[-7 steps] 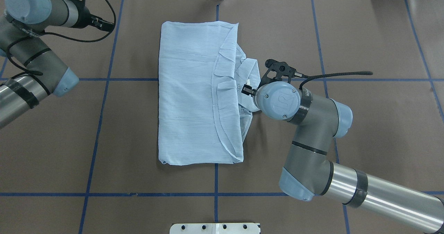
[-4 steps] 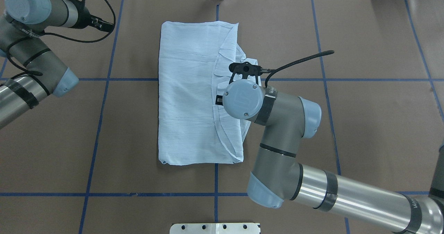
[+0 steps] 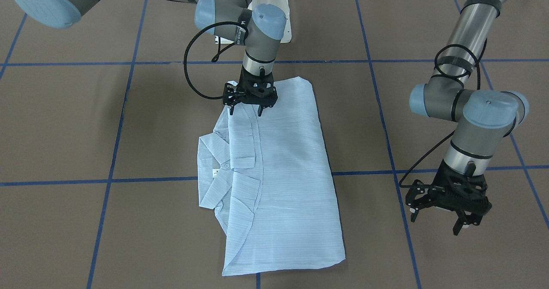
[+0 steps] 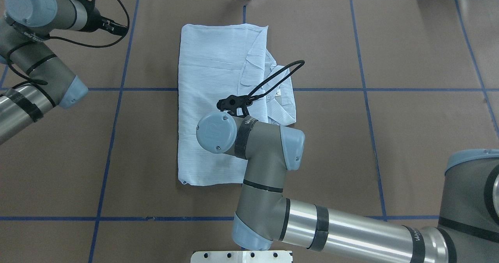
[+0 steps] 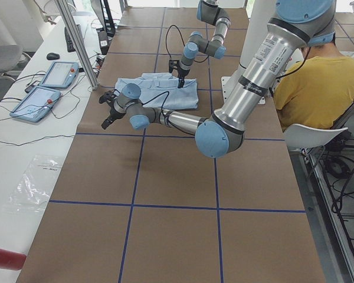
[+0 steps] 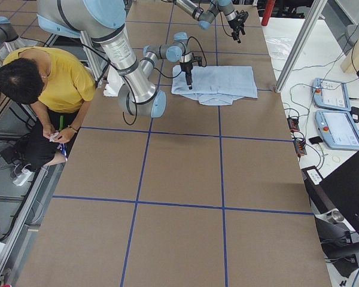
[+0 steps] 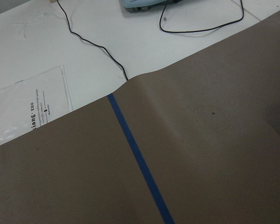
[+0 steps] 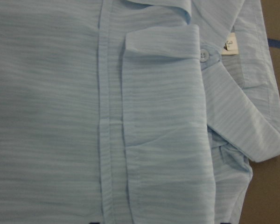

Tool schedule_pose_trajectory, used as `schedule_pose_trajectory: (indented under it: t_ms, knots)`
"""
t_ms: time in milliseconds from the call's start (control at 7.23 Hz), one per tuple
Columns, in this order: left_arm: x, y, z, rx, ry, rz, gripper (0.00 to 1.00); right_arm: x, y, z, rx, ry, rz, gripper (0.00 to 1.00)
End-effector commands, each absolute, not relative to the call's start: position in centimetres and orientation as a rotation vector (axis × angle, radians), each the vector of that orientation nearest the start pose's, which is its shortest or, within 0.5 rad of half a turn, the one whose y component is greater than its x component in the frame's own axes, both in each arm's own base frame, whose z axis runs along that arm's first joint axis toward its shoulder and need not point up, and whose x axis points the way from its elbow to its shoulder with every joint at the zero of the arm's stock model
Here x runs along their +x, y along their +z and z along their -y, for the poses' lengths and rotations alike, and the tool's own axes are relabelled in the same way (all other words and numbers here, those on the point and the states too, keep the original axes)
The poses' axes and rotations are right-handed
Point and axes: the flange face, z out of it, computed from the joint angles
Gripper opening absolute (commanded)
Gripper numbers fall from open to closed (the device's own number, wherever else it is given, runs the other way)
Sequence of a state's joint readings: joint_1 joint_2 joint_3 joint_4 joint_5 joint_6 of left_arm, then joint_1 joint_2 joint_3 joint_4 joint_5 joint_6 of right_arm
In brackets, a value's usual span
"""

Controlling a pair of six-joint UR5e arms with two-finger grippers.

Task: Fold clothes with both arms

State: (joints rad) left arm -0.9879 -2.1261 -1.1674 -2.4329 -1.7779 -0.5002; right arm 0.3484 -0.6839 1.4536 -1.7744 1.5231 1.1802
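Shirt [image 3: 279, 173] lies folded lengthwise mid-tabletop [image 3: 429, 87], with the collar [image 3: 214, 152] poking out on the robot's right. Right gripper [image 3: 246, 111] hovers over the shirt's robot-side half, fingers [image 3: 260, 108] spread wide, nothing held. Left gripper [image 3: 435, 222] is well off to the side, spread and empty. Step looks like lining up a cross fold; next likely needs a pinch on the near hem.

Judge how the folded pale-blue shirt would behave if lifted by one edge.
Probably floppy: the shirt lies in thin, wrinkled layers, so a lifted edge would likely drape and unfold. It looks light for its size; the fabric seems semi-sheer. Pushed, it would probably bunch rather than slide across the table.
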Motion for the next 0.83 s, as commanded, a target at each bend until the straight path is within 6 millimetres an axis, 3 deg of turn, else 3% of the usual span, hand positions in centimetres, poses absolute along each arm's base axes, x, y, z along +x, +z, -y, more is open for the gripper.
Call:
schedule_pose_trajectory:
  t_ms: [0, 138, 553, 691]
  knots:
    - [31.7, 43.1, 68.6, 0.767, 0.176, -0.685, 1.0, -66.1, 18.8, 38.1, 0.254, -0.107, 0.484, 0.74]
    - [31.7, 43.1, 68.6, 0.767, 0.176, -0.685, 1.0, -66.3, 18.9, 37.7, 0.258, -0.127, 0.482, 0.62]
    - [31.7, 43.2, 68.6, 0.766, 0.176, -0.684, 1.0, -67.0, 19.0, 36.3, 0.252, -0.161, 0.473, 0.59]
    - [31.7, 43.2, 68.6, 0.766, 0.176, -0.684, 1.0, -67.0, 19.3, 36.3, 0.251, -0.161, 0.469, 0.38]
